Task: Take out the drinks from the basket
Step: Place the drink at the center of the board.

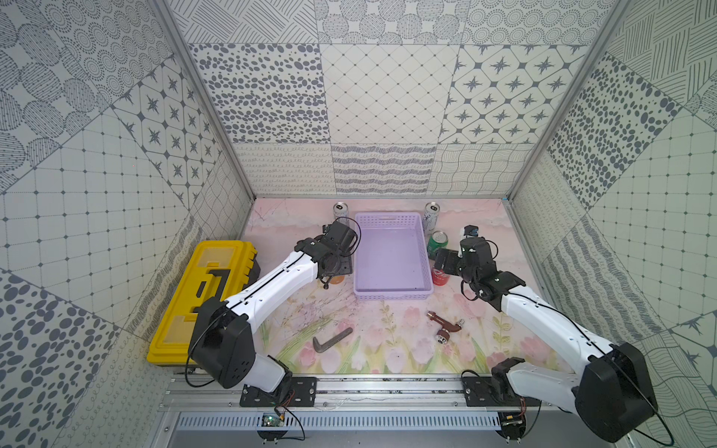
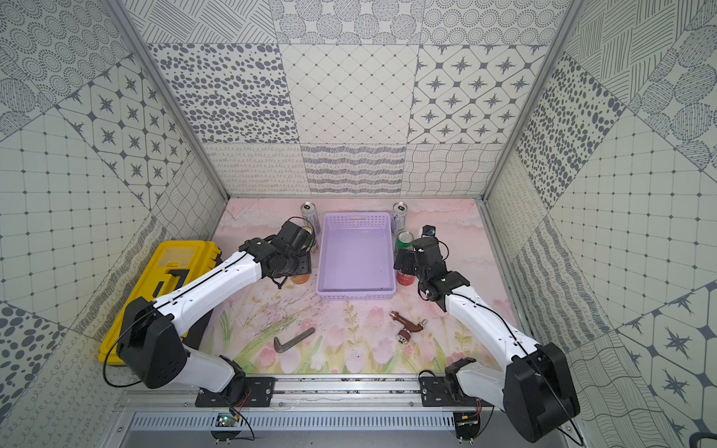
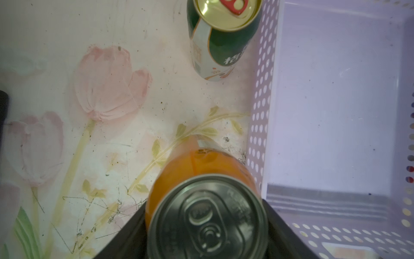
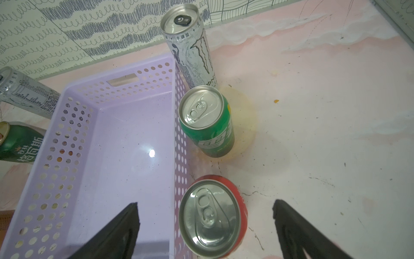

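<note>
**Both top views.** The lavender basket (image 1: 392,295) lies at mid-frame on the floral table (image 1: 388,349). All six cans stand outside it.

- **Left of the basket in the frame, from upper to lower:** the left silver-white can (image 1: 340,212), the dark green can (image 2: 308,232) mostly hidden beneath my wrist, and the orange can (image 1: 336,279).
- **Right of the basket, in the same order:** the right silver-white can (image 1: 431,217), the green can (image 1: 437,244) and the red can (image 1: 439,278).

**Left wrist view.** My left pincer (image 3: 206,213) is closed on the orange can (image 3: 201,166), with a black finger pressed against each flank. The can is upright, just beside the basket's perforated wall (image 3: 259,125). I cannot tell whether its base rests on the table. The dark green can (image 3: 224,38) stands farther along that wall.

**Right wrist view.** My right pincer (image 4: 205,204) is spread wide and holds nothing. Its fingers (image 4: 121,228) straddle the red can (image 4: 210,219) with a clear gap on each side, and one finger hangs over the basket floor.

The yellow toolbox (image 1: 201,294) sits at the left of both top views.
</note>
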